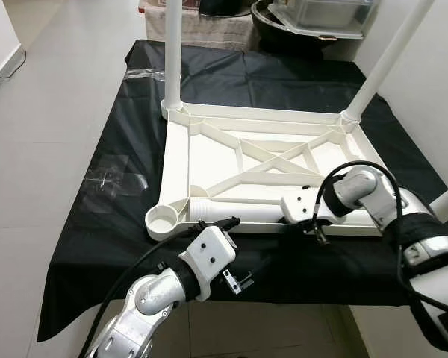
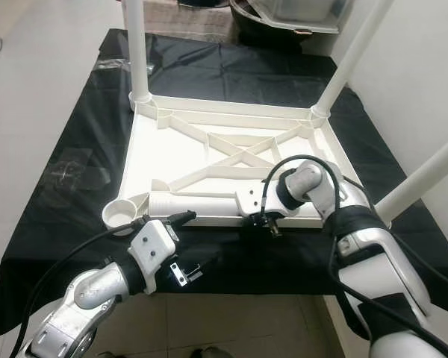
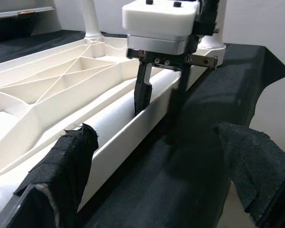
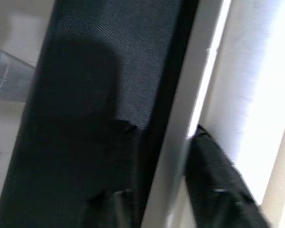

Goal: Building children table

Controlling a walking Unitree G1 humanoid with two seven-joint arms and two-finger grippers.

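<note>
White tabletop (image 1: 231, 160) upside-down on black cloth (image 1: 119, 216), centre of view; two legs (image 1: 173, 52) upright at 11 and 1 o'clock corners; loose leg (image 1: 231, 212) lying inside near rim; right gripper (image 3: 161, 95) jaws parted astride that rim; left gripper (image 1: 243, 282) at 6 o'clock, jaws released.

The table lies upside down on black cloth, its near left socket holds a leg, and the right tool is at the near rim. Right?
Not quite: the left eye view shows the near left socket empty. The table is upside down on the cloth, right tool at the near rim.
</note>
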